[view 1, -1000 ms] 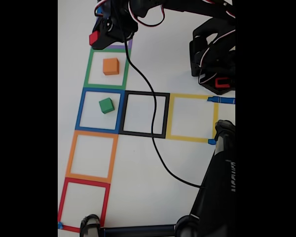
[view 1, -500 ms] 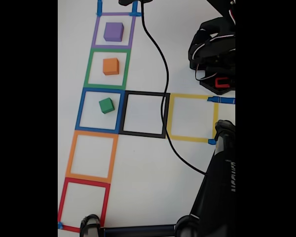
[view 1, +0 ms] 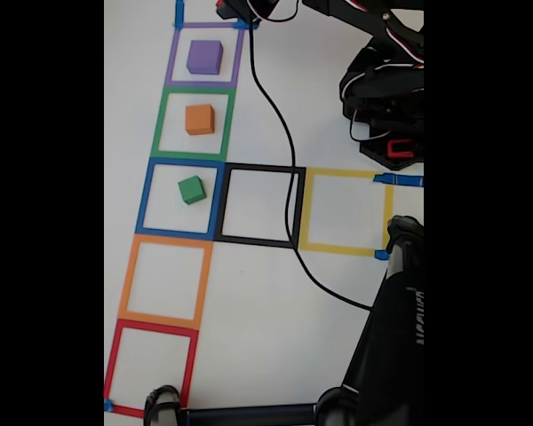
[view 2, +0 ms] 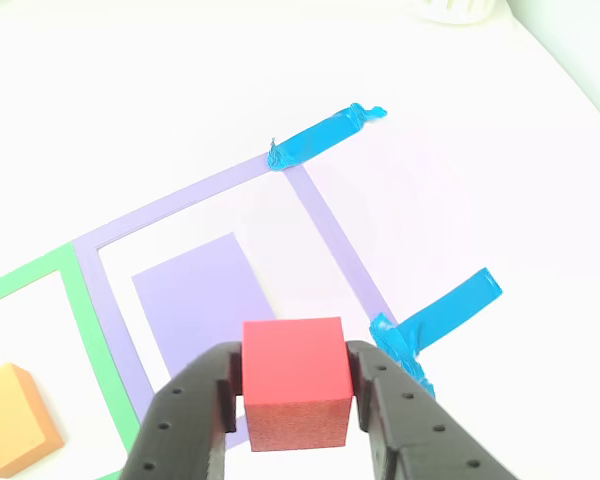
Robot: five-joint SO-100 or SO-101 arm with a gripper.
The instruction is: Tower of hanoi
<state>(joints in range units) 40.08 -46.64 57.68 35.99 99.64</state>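
White table (view 1: 249,302) marked with coloured tape squares; the arm holds the red cube at the far end.

In the other view the gripper (view 2: 292,400) has its two black fingers clamped on the sides of the red cube (view 2: 294,375), above the near edge of the purple tape square (view 2: 320,215) where the purple cube (view 2: 200,295) sits. In the fixed view, going farther along the column: green cube (view 1: 191,189) in the blue square, orange cube (view 1: 199,119) in the green square, purple cube in the purple square.
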